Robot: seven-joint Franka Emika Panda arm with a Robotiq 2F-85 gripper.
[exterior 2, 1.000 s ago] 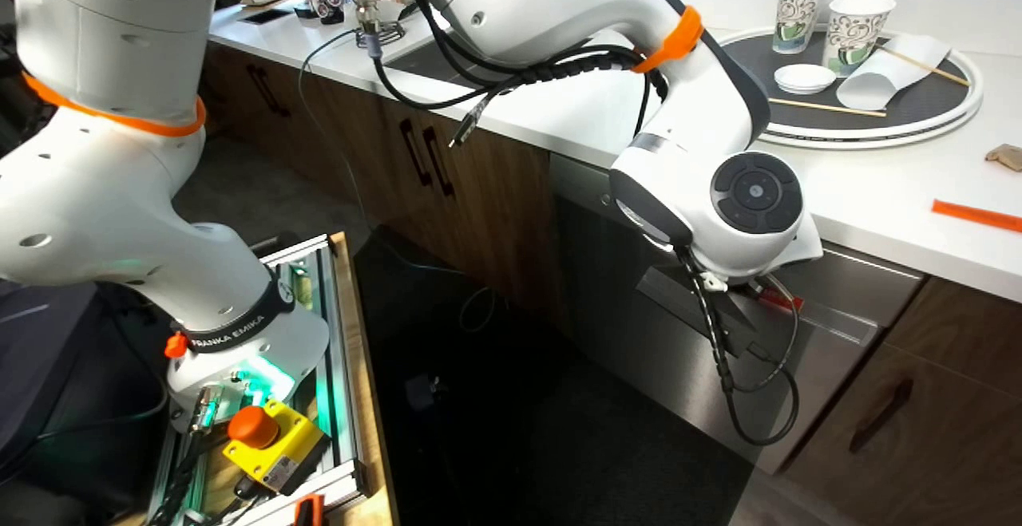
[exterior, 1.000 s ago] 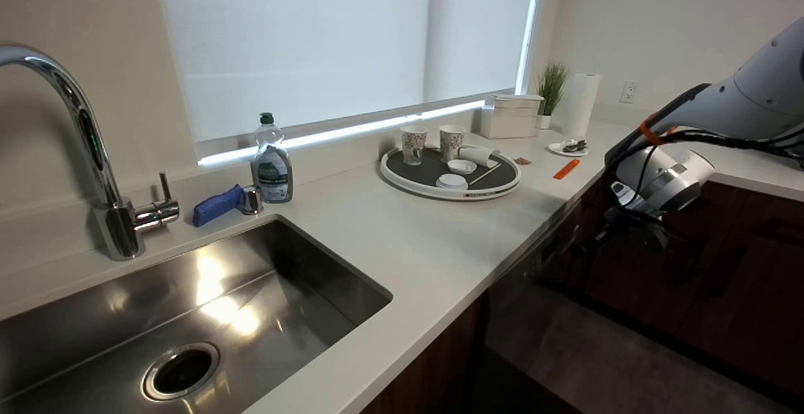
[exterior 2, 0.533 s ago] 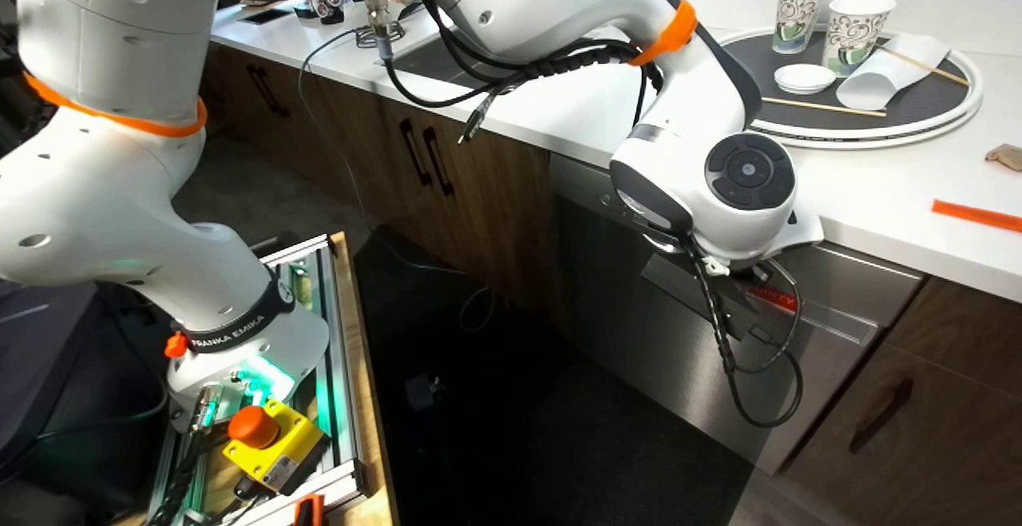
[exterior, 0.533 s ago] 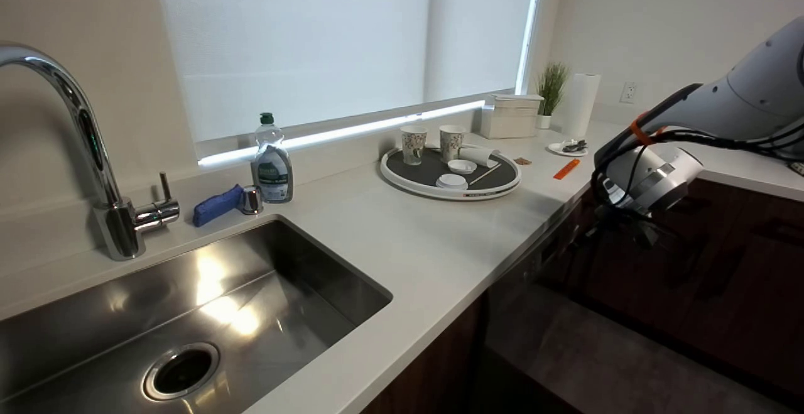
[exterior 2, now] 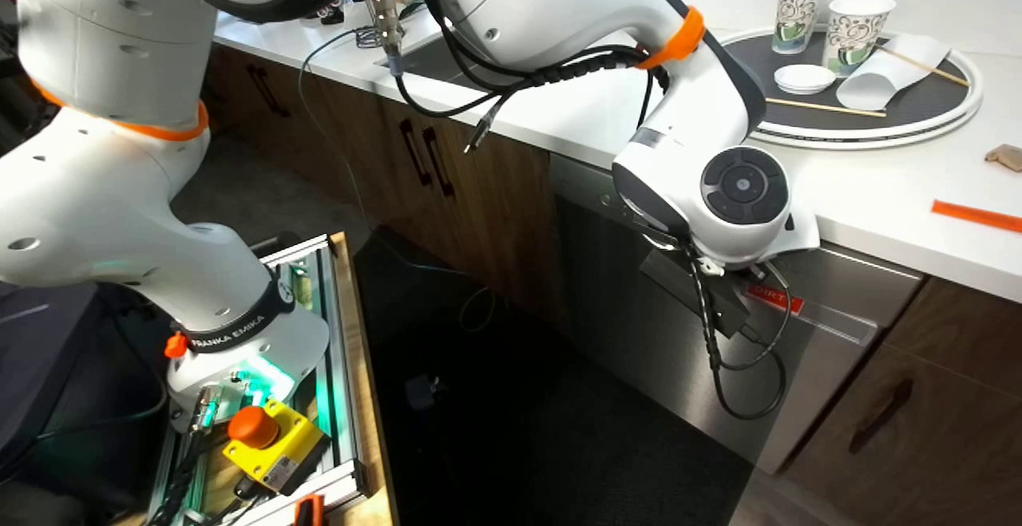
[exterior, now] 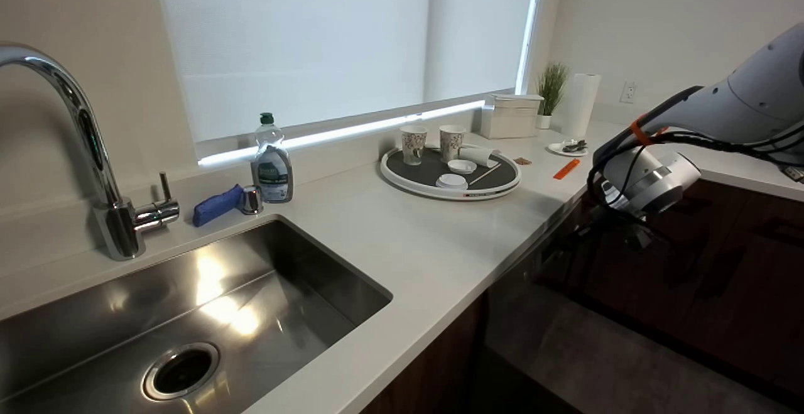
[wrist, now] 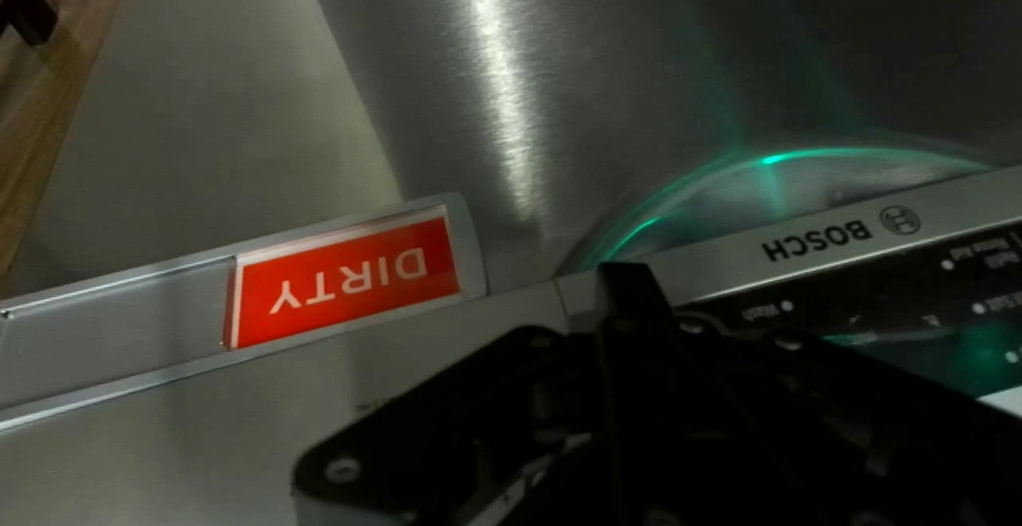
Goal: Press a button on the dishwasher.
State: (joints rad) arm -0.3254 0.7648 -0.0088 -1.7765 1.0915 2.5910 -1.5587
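Note:
The dishwasher [exterior 2: 639, 334] has a dark brushed-steel front under the counter; it looks near-black in an exterior view [exterior: 515, 320]. In the wrist view its control panel [wrist: 958, 294] shows upside down at the right, with a black display strip, small labels, white dots and a BOSCH strip [wrist: 830, 243]. My gripper [wrist: 635, 278] has its fingers together with nothing seen between them. The fingertips overlap the panel's edge strip, by the seam left of the display; I cannot tell whether they touch. The panel behind the gripper is hidden. The arm's wrist [exterior 2: 718, 191] hides the gripper in an exterior view.
A red DIRTY sign [wrist: 343, 282] sits on the dishwasher front, left of the fingertips. The white counter edge [exterior 2: 878, 247] is close to the wrist. A cable [exterior 2: 711, 350] hangs below the wrist. A round tray [exterior 2: 862, 139] with cups stands on the counter.
The arm's wrist has shifted slightly left in both exterior views. More of the DIRTY sign now shows beside the hanging cable. The dishwasher has not moved.

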